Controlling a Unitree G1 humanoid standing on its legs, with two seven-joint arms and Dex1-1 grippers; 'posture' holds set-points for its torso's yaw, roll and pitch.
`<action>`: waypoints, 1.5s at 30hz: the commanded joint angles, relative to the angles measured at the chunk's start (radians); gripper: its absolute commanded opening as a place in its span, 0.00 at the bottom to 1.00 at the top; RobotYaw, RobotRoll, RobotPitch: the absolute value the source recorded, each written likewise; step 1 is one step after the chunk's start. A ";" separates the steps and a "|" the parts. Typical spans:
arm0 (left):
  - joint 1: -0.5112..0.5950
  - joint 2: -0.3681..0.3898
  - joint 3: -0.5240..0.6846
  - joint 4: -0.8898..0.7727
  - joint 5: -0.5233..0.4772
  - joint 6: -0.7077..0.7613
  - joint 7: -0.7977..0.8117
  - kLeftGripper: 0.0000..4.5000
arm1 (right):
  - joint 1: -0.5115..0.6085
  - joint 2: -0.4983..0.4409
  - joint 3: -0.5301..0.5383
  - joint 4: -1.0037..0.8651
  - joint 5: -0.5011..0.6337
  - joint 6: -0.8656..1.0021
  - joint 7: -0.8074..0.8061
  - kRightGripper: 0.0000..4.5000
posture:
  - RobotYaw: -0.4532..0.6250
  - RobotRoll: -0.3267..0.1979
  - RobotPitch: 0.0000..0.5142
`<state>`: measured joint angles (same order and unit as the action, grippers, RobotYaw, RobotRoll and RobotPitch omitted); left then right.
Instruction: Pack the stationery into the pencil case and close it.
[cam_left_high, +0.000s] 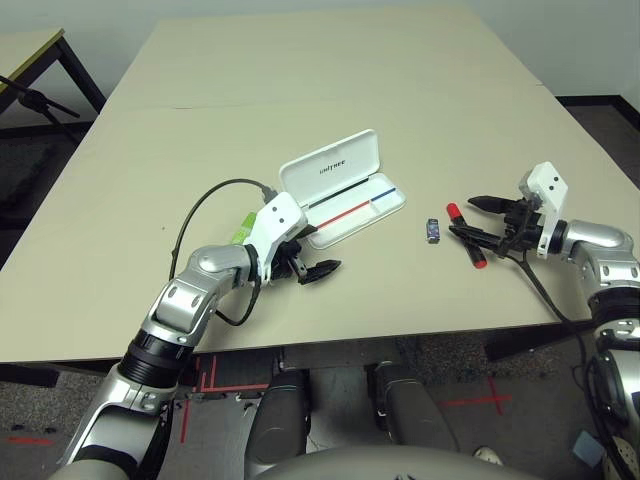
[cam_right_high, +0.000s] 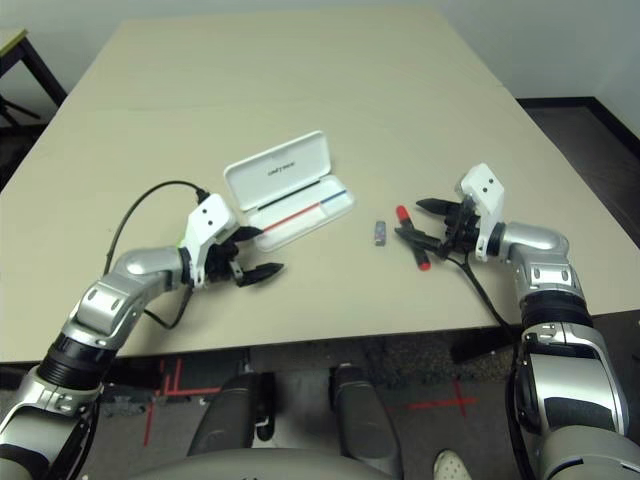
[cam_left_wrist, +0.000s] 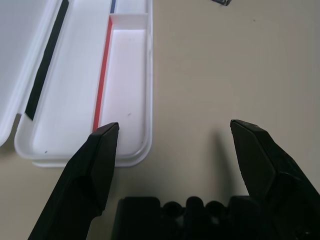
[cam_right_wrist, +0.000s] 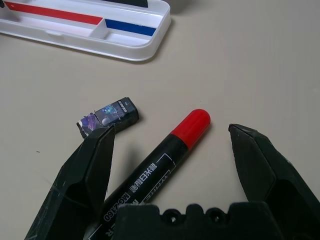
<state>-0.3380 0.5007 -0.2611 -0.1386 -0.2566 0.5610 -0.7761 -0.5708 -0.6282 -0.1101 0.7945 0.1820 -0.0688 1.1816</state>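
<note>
Lying open on the beige table (cam_left_high: 330, 110), the white pencil case (cam_left_high: 345, 190) has its lid folded back toward the far side, and its tray shows a red, a blue and a black stripe with nothing else visible in it. The left pincer (cam_left_high: 312, 268) hovers just beside the near end of the case, its two black fingers (cam_left_wrist: 95, 165) spread wide and holding nothing. A lime-green and white bar (cam_left_high: 242, 229) peeks out from behind the left wrist, beside the near-left end of the case.

To the right of the case, well apart from it, lies a tiny dark blue-grey block (cam_left_high: 432, 230). Just beyond it is the red marker (cam_right_wrist: 160, 162), its red cap pointing away from the robot and its black body running back between the fingers of the right pincer (cam_left_high: 478, 222). That pincer is also wide open, its fingers on either side of the marker without clamping it; the marker rests on the table.
</note>
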 joint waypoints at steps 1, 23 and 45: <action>-0.017 -0.011 -0.030 0.038 0.028 -0.004 -0.010 1.00 | 0.018 -0.003 0.011 0.004 -0.008 -0.010 -0.006 1.00 | 0.38 0.62 0.29; -0.132 -0.021 -0.118 0.121 0.123 0.031 -0.055 0.53 | 0.060 0.022 0.005 -0.070 0.008 -0.004 -0.074 1.00 | 0.35 0.62 0.28; -0.044 0.189 -0.104 -0.015 0.133 -0.161 -0.301 0.00 | 0.044 0.046 0.043 -0.128 0.001 0.052 -0.082 1.00 | 0.38 0.62 0.29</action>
<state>-0.3993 0.6760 -0.3574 -0.1166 -0.1229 0.4219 -1.0525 -0.5260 -0.5826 -0.0842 0.6892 0.1837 -0.0307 1.0938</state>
